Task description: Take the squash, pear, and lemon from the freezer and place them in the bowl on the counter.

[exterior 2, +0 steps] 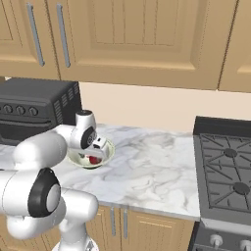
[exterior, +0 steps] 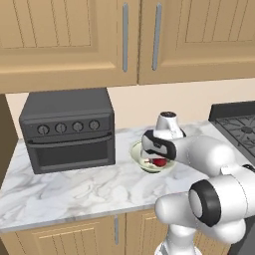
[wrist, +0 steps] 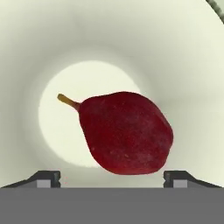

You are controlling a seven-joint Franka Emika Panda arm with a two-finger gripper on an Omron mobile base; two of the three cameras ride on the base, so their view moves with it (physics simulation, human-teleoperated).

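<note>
A dark red pear (wrist: 124, 135) with a short yellow stem lies on the floor of the pale cream-white bowl (wrist: 188, 65). My gripper (wrist: 112, 179) hangs open just above it, one fingertip on either side and neither touching the fruit. From the base, the bowl (exterior: 135, 150) (exterior 2: 111, 147) sits on the marble counter (exterior: 74, 184) (exterior 2: 147, 171), the pear (exterior: 159, 162) (exterior 2: 93, 160) shows red inside it, and my gripper (exterior: 153, 158) (exterior 2: 96, 155) points down into it. The freezer, squash and lemon are out of view.
A dark grey toaster oven (exterior: 67, 129) (exterior 2: 29, 110) stands left of the bowl. A black gas stove (exterior: 239, 127) (exterior 2: 228, 166) ends the counter on the right. Wooden wall cabinets (exterior: 124, 40) hang overhead, and bare marble lies between bowl and stove.
</note>
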